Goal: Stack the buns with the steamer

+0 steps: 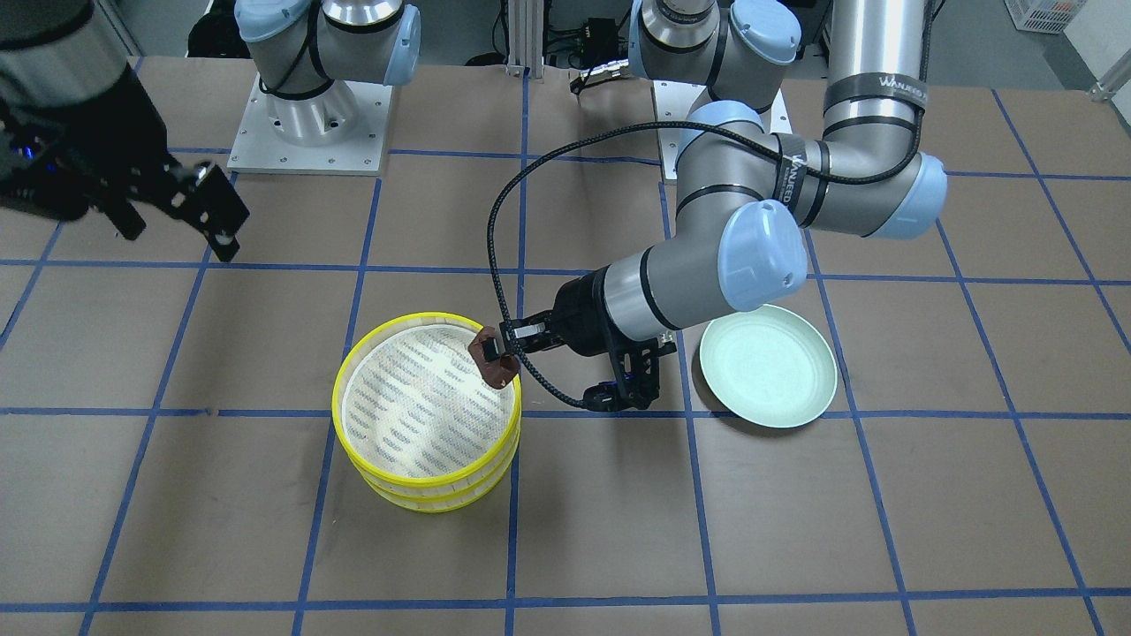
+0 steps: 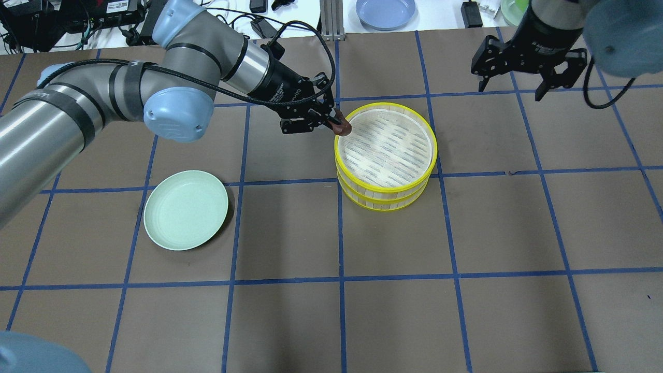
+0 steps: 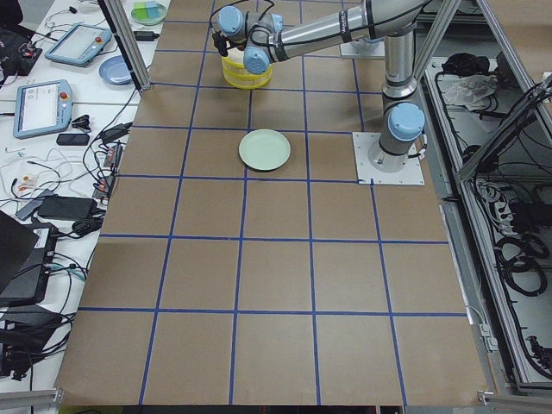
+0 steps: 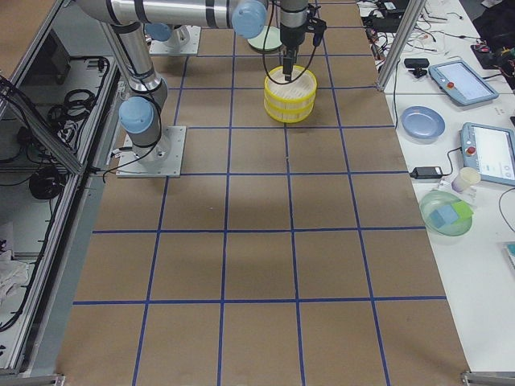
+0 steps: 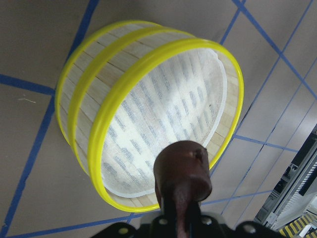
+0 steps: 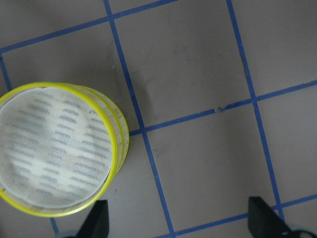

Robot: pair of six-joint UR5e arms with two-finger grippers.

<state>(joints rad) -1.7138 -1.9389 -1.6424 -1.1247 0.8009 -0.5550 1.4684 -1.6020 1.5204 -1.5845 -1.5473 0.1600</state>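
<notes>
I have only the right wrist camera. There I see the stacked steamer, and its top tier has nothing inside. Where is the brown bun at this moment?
Observer: The left gripper holds the brown bun just at the yellow rim of the steamer, on the left arm's side, not set down.
Operator: Is anything else near the steamer?
Observer: A pale green plate, empty, lies apart from the steamer, on the robot's left.
Operator: And my right gripper, what does it do?
Observer: The right gripper hangs open and empty, off the steamer's other side.
</notes>
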